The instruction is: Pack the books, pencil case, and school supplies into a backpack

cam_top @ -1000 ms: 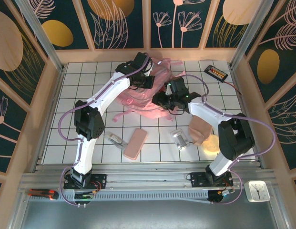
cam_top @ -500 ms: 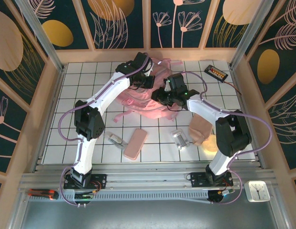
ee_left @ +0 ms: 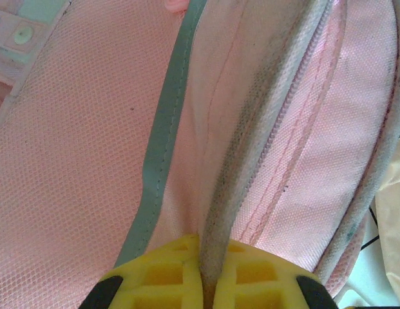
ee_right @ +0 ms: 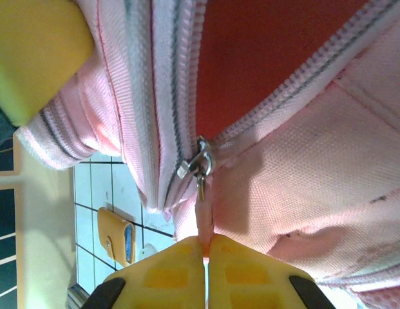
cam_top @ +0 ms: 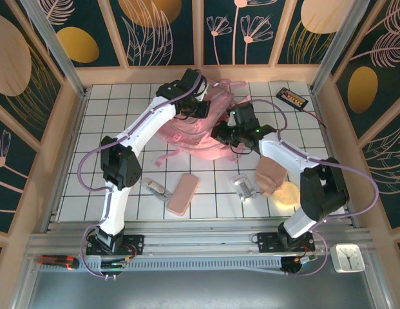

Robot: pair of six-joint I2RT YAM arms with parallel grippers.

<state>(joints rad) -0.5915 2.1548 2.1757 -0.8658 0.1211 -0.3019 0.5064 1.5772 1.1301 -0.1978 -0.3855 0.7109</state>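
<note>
White gridded tabletop (cam_top: 109,109), dark floral wall panels (cam_top: 161,38) (gold ovals), pale wooden frame (cam_top: 135,74)

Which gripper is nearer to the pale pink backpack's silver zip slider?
Right. The right gripper pinches the pull tab on the zip slider; the left gripper clamps a backpack edge farther off.

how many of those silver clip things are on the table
2. One silver clip lies just left of the pencil case; a second silver clip lies right of it. More may be hidden under the backpack.
</note>
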